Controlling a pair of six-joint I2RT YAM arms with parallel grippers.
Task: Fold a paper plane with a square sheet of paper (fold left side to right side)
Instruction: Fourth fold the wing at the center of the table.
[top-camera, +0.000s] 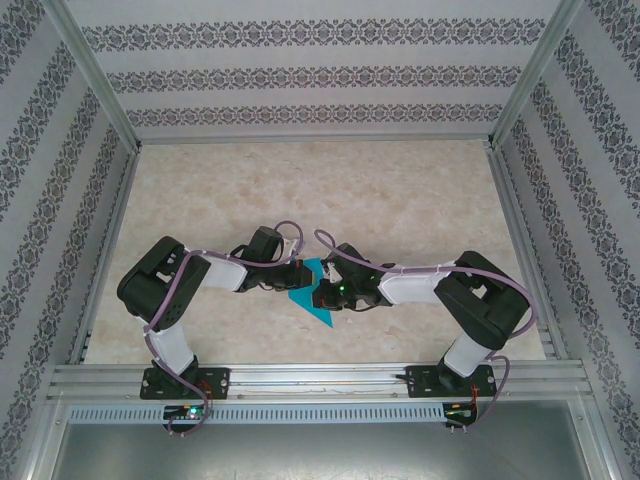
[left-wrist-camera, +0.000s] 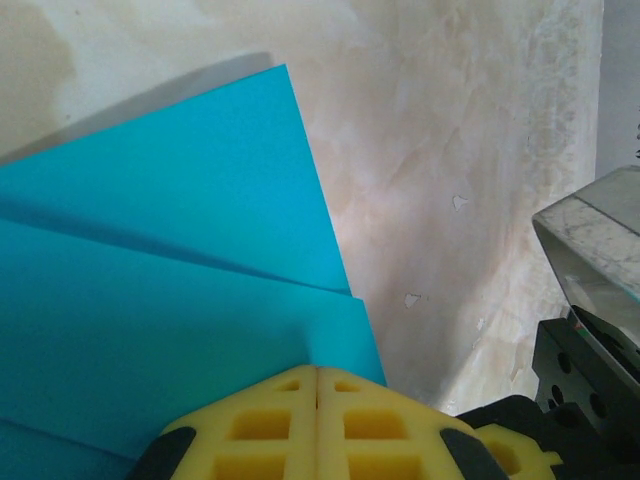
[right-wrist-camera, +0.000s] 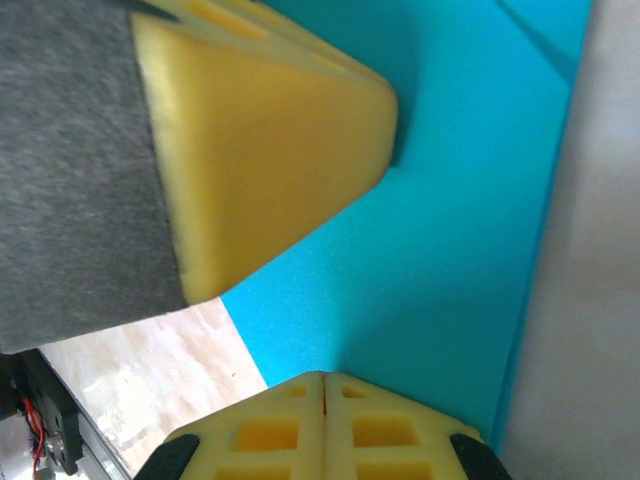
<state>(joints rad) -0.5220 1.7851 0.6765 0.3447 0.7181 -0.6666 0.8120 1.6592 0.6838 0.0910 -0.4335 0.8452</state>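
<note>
Both sets of jaws are pressed fully together, empty, tips on the turquoise paper plane (top-camera: 314, 303).

From above, the left gripper (top-camera: 298, 272) and right gripper (top-camera: 324, 290) cover the middle of the folded turquoise-blue paper sheet (top-camera: 305, 300), and its creases are too small to make out. At the left wrist, the sheet runs off the left and bottom edges, and the gripper's yellow ribbed fingertips (left-wrist-camera: 290, 395) are cut by the bottom edge. At the right wrist, a blurred pale grey surface (right-wrist-camera: 590, 350) beside the sheet cannot be identified.
</note>
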